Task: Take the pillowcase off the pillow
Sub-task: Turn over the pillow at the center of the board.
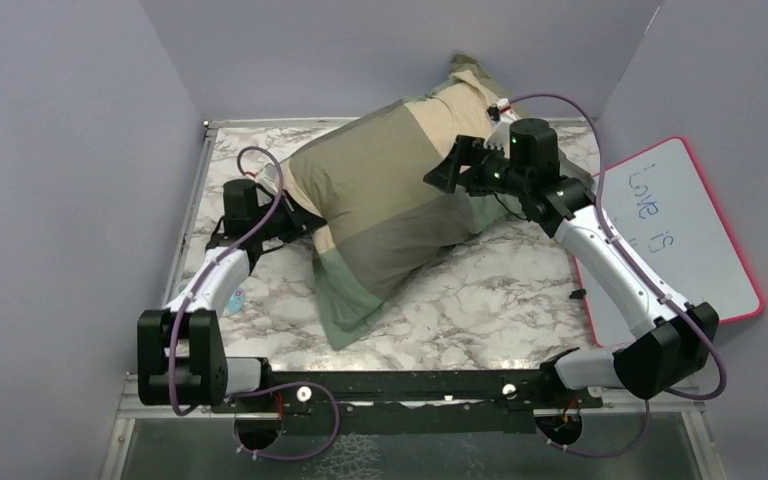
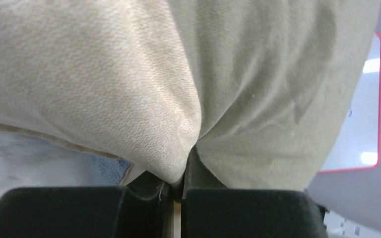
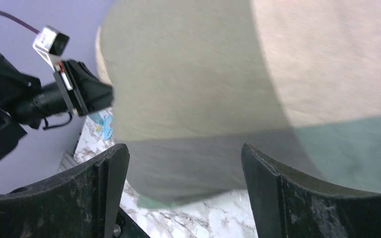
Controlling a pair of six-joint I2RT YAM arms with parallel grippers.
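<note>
Left gripper [image 2: 177,187] pinches a pillowcase [image 2: 258,89] fold, while right gripper [image 3: 183,151] gapes wide above it

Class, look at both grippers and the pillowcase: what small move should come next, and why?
Probably the left gripper should draw back a little, tugging the cloth. Its jaws are shut on a fold of the pillowcase, while the right gripper stands open, holding nothing.
</note>
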